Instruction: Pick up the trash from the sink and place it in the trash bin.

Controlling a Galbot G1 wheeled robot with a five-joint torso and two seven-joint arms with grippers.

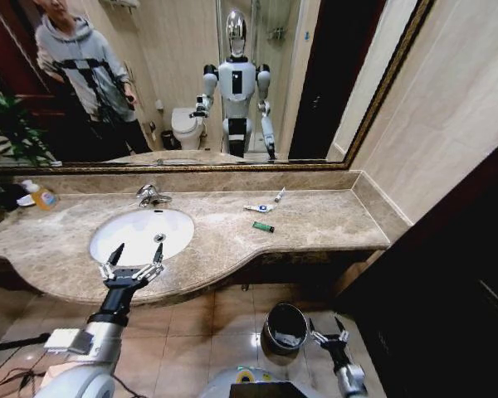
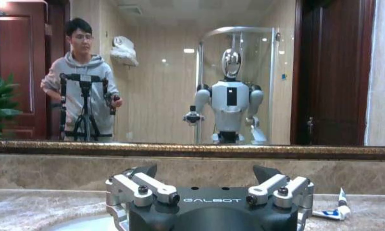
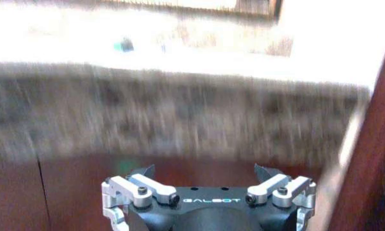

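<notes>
Trash is seen on the marble table (image 1: 315,222), to the right of the sink (image 1: 141,235): a white tube with blue marks (image 1: 258,208), a white strip (image 1: 279,195) near the wall, and a green-black piece (image 1: 263,226) closer to the front edge. The left pincer (image 1: 133,257) is held wide open over the front rim of the sink, with nothing in it. The right pincer (image 1: 327,329) is held wide open and empty down low, just beside the trash bin (image 1: 285,330) on the floor.

Motion-blurred, overexposed right wrist view
</notes>
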